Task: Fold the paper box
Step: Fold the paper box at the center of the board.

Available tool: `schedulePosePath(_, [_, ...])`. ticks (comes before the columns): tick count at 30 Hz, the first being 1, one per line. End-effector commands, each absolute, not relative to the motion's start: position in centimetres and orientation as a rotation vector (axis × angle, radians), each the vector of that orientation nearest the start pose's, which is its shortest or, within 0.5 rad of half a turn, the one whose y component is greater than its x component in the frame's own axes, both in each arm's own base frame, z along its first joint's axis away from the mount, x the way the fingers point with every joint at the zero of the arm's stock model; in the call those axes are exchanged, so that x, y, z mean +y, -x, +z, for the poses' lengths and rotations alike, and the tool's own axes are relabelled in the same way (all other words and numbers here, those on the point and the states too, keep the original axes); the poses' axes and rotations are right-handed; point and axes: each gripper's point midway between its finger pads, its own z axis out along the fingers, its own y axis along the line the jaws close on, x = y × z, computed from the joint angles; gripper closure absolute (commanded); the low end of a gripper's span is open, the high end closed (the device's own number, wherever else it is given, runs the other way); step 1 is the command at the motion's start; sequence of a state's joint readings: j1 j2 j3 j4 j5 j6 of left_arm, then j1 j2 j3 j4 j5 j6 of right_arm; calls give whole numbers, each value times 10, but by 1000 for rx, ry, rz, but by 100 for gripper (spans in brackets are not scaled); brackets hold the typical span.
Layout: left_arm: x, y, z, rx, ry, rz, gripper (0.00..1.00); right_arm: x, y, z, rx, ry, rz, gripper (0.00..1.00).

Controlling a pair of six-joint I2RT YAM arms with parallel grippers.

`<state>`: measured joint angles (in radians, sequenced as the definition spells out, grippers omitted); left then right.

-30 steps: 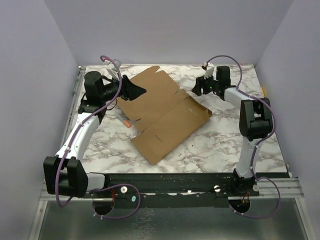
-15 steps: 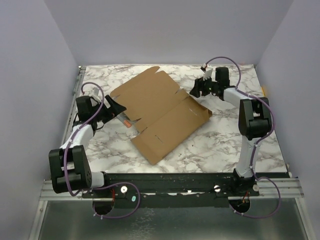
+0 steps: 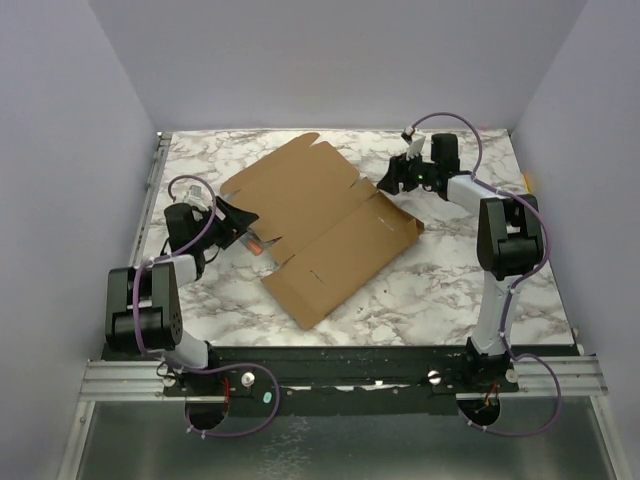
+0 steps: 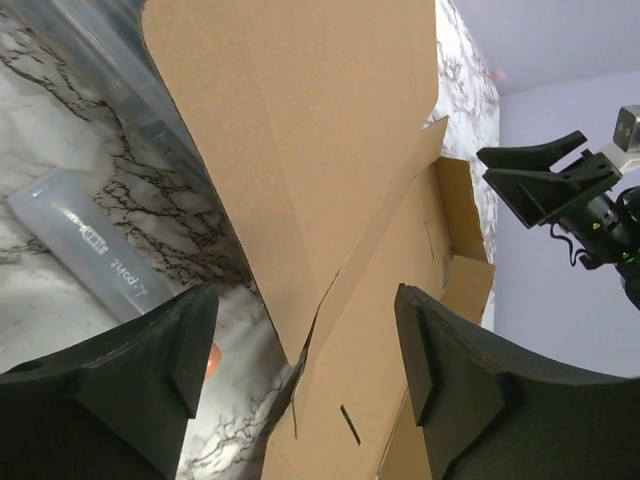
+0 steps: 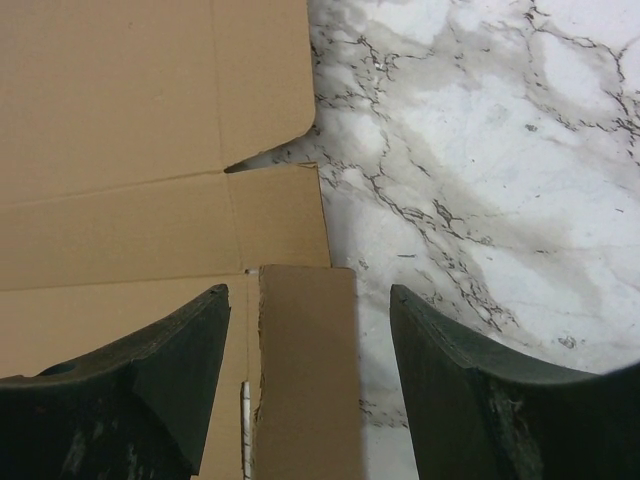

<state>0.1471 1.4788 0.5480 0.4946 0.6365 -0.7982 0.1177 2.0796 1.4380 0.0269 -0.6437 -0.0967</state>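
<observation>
Marble-patterned surface (image 3: pixel 450 290), white with grey veining, walled on three sides.

Box (image 3: pixel 320 215): brown cardboard sheet, unfolded, lying diagonally across the middle and far part of the surface, between the two hands. Creases, slits and notched flaps show. Nearest corner points toward the arm bases. In the left wrist view its left edge looks raised a little, with shadow beneath it.

Left arm: folded back low along the left side of the surface. Right arm: reaching up the right side toward the box's far right edge.

Left hand (image 3: pixel 243 225): just beside the box's left edge, pointing at it. Fingers spread wide (image 4: pixel 305 300), holding nothing; the cardboard edge sits ahead in the gap, untouched.

Right hand (image 3: pixel 392 180): at the far right edge of the box. Fingers spread (image 5: pixel 308 300), with a narrow flap lying under the gap and touching neither finger.

Clear plastic piece (image 4: pixel 90 240): flat on the marble by the left hand, beside the box's edge, printed label on it, orange spot at one end.
</observation>
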Motion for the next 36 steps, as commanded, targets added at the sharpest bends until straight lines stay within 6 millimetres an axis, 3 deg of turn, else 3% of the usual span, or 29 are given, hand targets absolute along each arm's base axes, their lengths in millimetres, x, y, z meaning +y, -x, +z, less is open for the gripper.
schedulePosePath(1, [-87,-394,118,1932,502,-1098,28,169,-519,97,2028,580,768,31])
schedulePosePath(6, [-105,-408,111,1944,490,-1117,41,170,-518,101,2022,585,774,31])
schedulePosePath(10, [-116,-413,109,1933,474,-1170,80,169,-517,104,2015,587,774,31])
schedulePosePath(14, [-117,-411,105,1934,436,-1162,100,167,-517,108,2006,586,775,31])
schedulePosePath(17, [-120,-410,106,1932,382,-1149,100,165,-518,108,2004,582,780,31])
schedulePosePath(25, [-143,-393,147,1825,92,-1032,100,141,-531,131,1957,533,889,30])
schedulePosePath(31, [-148,-373,172,1726,-41,-917,100,148,-523,127,1982,540,979,30])
schedulePosePath(36, [-147,-361,178,1684,-92,-853,100,148,-524,117,2018,566,997,24])
